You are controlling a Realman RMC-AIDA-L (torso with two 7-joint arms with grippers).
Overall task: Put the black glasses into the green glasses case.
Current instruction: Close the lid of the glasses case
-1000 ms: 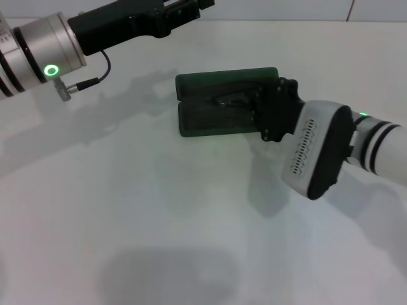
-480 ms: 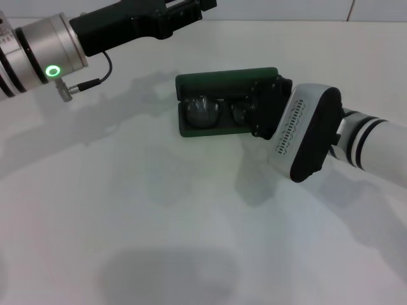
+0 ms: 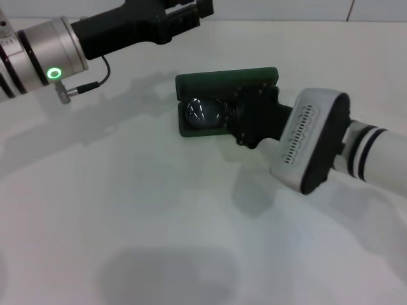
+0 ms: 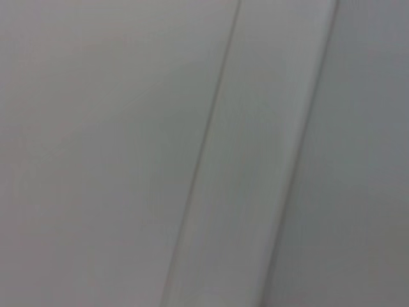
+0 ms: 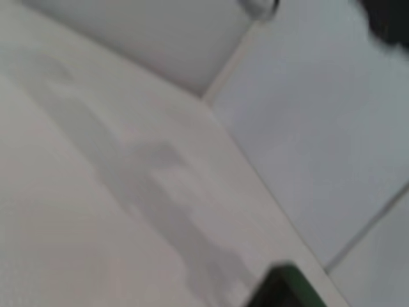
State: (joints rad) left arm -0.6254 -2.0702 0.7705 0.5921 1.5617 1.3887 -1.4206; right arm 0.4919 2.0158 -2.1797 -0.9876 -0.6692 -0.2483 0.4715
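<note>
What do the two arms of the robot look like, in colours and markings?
The left arm has a silver cuff with a glowing green ring, a thin black cable and a black gripper body. The right arm is white with black bands, a white wrist housing with a dotted strip, and a black gripper.

Matt dark-green hard case (image 3: 226, 81), glossy dark lens (image 3: 202, 113), smooth matt white tabletop (image 3: 127, 210).

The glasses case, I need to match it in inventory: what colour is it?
Dark green hard clamshell glasses case, open on the white table; clearest in the head view.
</note>
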